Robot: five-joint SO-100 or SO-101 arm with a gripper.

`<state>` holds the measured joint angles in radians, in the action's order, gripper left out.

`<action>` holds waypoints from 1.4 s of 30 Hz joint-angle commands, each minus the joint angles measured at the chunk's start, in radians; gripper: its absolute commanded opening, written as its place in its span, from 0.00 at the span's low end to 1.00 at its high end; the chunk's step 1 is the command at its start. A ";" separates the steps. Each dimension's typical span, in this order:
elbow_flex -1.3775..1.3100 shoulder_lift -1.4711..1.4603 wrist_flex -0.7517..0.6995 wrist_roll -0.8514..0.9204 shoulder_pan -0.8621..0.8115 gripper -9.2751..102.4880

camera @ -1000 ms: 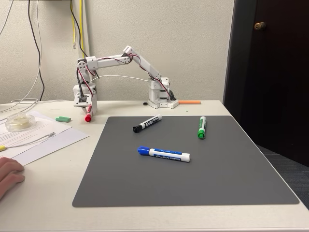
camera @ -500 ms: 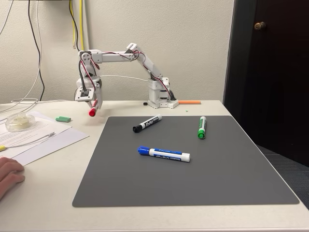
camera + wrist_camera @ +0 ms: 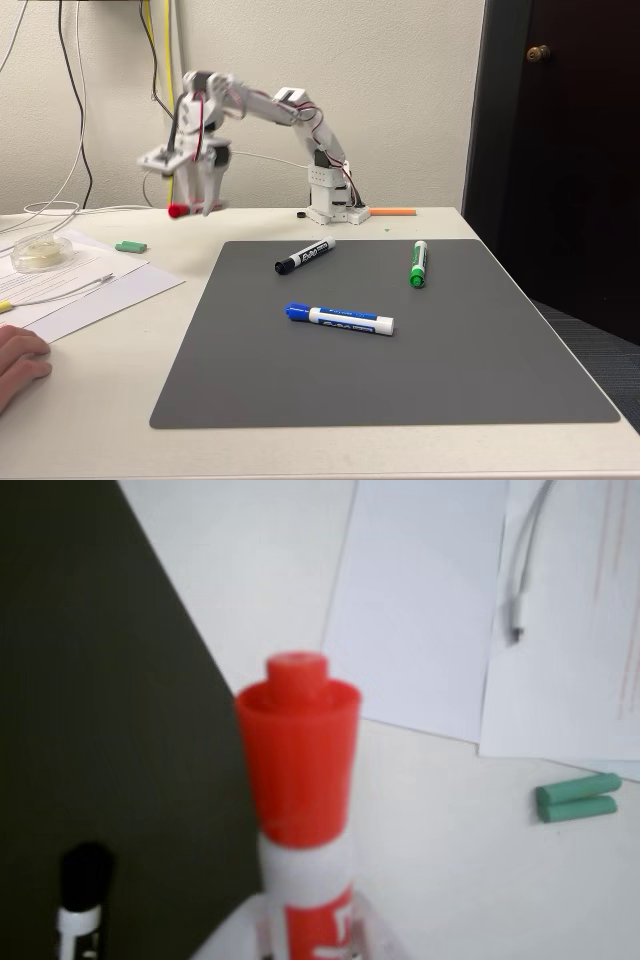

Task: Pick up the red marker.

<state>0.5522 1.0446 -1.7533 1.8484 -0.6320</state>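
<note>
The gripper (image 3: 200, 205) is clamped on the red marker (image 3: 300, 780), carrying it high above the table's (image 3: 100, 340) far-left corner, well clear of the mat (image 3: 400, 350). Its cap pokes forward (the grip seems low on the barrel), so the pick looks done.

The arm (image 3: 270, 105) is built of white plastic links with white motor blocks at the joints. Thin red and black cables run along its upper links. It stands on a white blocky base (image 3: 330, 205) at the tabletop's far edge.
</note>
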 commanded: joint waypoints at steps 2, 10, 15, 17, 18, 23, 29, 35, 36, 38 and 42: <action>0.002 0.167 0.005 -0.163 0.074 0.11; 0.048 0.373 0.005 -0.580 0.189 0.11; 0.222 0.578 0.005 -0.799 0.291 0.11; 0.216 0.626 0.006 -0.956 0.313 0.11; 0.215 0.650 0.009 -1.029 0.319 0.11; 0.288 0.779 0.006 -1.250 0.397 0.11; 0.328 0.873 0.014 -1.471 0.534 0.11; 0.399 0.966 0.100 -1.631 0.629 0.11; 0.471 1.023 0.146 -1.647 0.640 0.11; 0.661 1.166 0.261 -1.664 0.660 0.11; 0.965 1.393 0.439 -1.695 0.689 0.11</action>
<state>1.4021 2.3163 -1.4051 0.1687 0.0414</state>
